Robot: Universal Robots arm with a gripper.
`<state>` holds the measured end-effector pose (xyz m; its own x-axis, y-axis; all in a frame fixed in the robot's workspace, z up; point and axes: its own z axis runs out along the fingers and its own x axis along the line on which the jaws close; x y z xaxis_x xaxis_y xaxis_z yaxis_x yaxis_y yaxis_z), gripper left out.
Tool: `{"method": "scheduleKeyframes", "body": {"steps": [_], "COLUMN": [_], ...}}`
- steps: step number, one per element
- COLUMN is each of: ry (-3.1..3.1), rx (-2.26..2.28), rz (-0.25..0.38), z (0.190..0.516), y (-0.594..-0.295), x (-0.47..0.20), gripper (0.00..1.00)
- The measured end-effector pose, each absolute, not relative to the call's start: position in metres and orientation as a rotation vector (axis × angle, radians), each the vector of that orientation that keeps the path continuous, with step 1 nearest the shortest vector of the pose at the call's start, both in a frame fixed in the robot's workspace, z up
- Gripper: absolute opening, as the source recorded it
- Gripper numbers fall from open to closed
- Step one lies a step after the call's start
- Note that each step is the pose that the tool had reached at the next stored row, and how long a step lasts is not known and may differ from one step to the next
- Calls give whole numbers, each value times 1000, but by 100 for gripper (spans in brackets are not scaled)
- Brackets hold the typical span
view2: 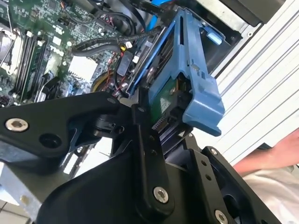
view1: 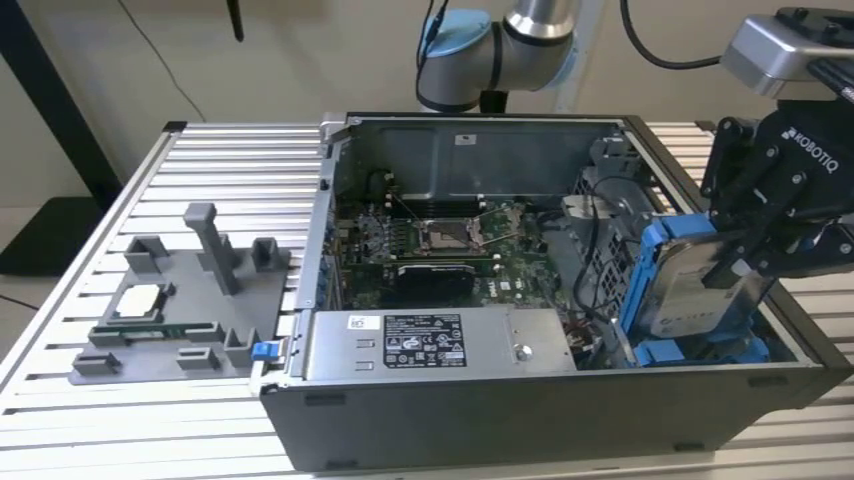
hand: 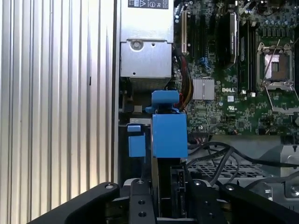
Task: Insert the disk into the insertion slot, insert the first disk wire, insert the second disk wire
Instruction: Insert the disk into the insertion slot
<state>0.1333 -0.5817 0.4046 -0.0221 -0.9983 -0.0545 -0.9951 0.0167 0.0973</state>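
Gripper [view1: 738, 262] clenches the disk [view1: 683, 285], holding it on edge, likely to match the narrow slot [view1: 707, 352]; disk stands at the case's [view1: 534, 425] end on the exterior view's right, lower edge at the slot.

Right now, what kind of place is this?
Probably a robotics lab bench for PC assembly: open computer case on a slatted metal table, grey parts fixture beside it, gripper holding the disk.

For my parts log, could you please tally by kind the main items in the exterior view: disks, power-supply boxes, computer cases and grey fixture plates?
Disk, held in the tool: 1
Power-supply box: 1
Computer case: 1
Grey fixture plate: 1
Total: 4
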Motion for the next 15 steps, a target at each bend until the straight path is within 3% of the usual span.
{"method": "scheduleKeyframes", "body": {"steps": [5,15], "ry": [-2219,-2183], "rx": [2171,2132], "rz": [-175,-249], "z": [414,422], "y": [-583,-584], "x": [133,152], "gripper": [0,0]}}
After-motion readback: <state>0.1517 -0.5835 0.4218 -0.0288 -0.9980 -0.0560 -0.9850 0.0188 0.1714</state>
